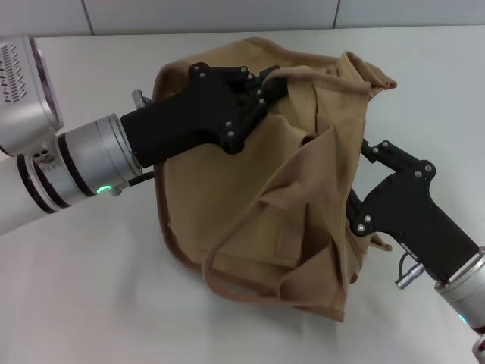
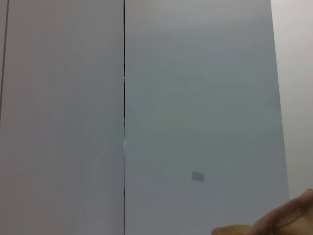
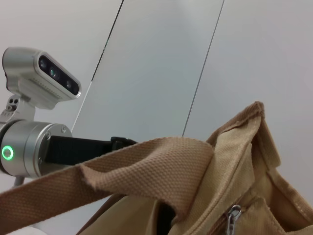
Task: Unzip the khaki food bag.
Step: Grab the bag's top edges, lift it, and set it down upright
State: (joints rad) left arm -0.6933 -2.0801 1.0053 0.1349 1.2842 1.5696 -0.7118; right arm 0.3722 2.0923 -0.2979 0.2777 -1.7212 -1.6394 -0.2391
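The khaki food bag (image 1: 250, 197) lies slumped on the white table, with one webbing handle (image 1: 227, 280) looping toward me. My left gripper (image 1: 279, 77) reaches across the bag's top, its fingers closed together on the fabric at the top rim. My right gripper (image 1: 367, 152) is pressed against the bag's right side, its tips hidden behind a fold. In the right wrist view a webbing handle (image 3: 146, 161) crosses the picture, and the silver zipper pull (image 3: 234, 215) hangs on the bag's top. The left wrist view shows only a corner of khaki fabric (image 2: 281, 223).
The white table (image 1: 83, 288) spreads around the bag. A pale panelled wall (image 1: 227, 15) stands close behind it. The left arm's wrist (image 3: 29, 149), with a green light ring, shows in the right wrist view.
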